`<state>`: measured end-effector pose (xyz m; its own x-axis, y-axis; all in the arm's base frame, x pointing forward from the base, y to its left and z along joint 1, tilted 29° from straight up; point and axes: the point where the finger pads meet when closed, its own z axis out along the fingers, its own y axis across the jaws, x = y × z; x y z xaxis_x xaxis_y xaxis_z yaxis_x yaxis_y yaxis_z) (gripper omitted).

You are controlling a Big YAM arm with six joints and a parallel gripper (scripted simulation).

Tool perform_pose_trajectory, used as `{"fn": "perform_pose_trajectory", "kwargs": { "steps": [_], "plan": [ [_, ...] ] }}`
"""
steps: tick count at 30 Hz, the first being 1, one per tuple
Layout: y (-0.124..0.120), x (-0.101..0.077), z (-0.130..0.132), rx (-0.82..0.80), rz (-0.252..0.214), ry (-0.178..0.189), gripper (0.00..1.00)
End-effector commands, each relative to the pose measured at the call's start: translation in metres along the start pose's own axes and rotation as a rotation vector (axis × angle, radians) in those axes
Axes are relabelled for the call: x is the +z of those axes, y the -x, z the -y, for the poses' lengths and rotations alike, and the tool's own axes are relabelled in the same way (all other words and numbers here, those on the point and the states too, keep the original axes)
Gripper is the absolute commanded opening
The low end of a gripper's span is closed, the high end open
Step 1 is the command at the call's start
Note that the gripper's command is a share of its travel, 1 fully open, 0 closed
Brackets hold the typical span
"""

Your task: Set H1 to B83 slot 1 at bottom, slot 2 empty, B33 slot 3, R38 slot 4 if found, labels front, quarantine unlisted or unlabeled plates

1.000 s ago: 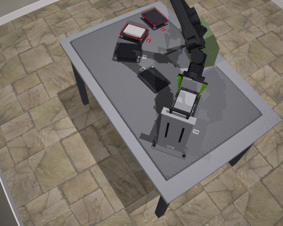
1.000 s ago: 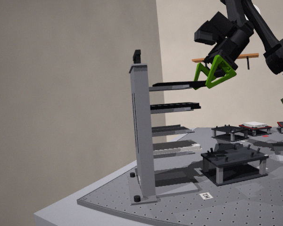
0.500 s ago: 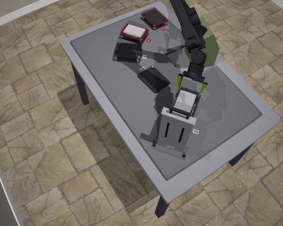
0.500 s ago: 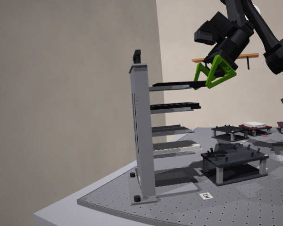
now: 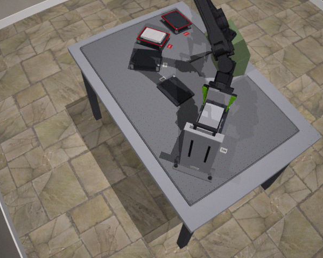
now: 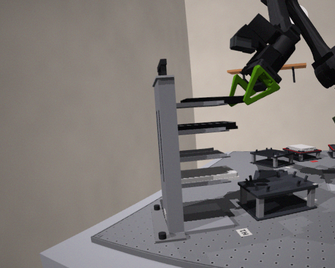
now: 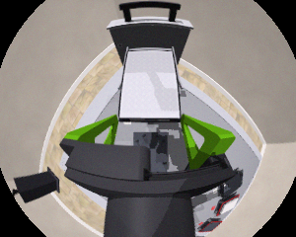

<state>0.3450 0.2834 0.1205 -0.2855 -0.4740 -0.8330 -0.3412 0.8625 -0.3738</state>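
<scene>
Top-slot plate (image 5: 211, 115) lengthwise into hotel (image 5: 200, 148)

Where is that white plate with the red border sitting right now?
In the top view, the white plate sits on a red-edged stand near the table's far-left corner, between a dark red-edged tray and a black stand.

The plate hotel H1 (image 6: 167, 149) stands upright on the desk (image 6: 277, 245), a grey tower with four shelves projecting from its back panel. The top slot holds a plate (image 5: 211, 115) with a pale upper face and dark rim, lying flat with its outer end overhanging the shelf front. The third slot carries a dark plate (image 6: 207, 124), the second slot shows only its shelf, and the bottom slot carries a white plate (image 6: 211, 176).
</scene>
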Motion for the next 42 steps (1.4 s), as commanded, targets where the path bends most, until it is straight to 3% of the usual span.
{"fn": "perform_pose_trajectory", "kwargs": {
  "steps": [1,3,4,6,11,16,30,33,35,42],
  "plan": [
    [0.016,0.003,0.001,0.02,0.028,-0.004,1.0],
    [0.016,0.003,0.001,0.02,0.028,-0.004,1.0],
    [0.039,-0.01,-0.002,0.041,0.05,0.004,1.0],
    [0.01,-0.015,-0.002,0.012,0.015,0.006,1.0],
    [-0.003,-0.017,-0.005,-0.001,-0.002,0.007,1.0],
    [0.008,-0.021,0.002,0.026,0.021,-0.003,1.0],
    [-0.016,-0.04,-0.002,0.012,0.012,0.006,1.0],
    [-0.016,-0.034,-0.002,0.013,0.003,-0.003,1.0],
    [-0.021,-0.044,-0.002,0.011,0.011,0.006,1.0],
    [-0.029,-0.051,-0.002,0.01,0.009,0.006,1.0]
  ]
}}
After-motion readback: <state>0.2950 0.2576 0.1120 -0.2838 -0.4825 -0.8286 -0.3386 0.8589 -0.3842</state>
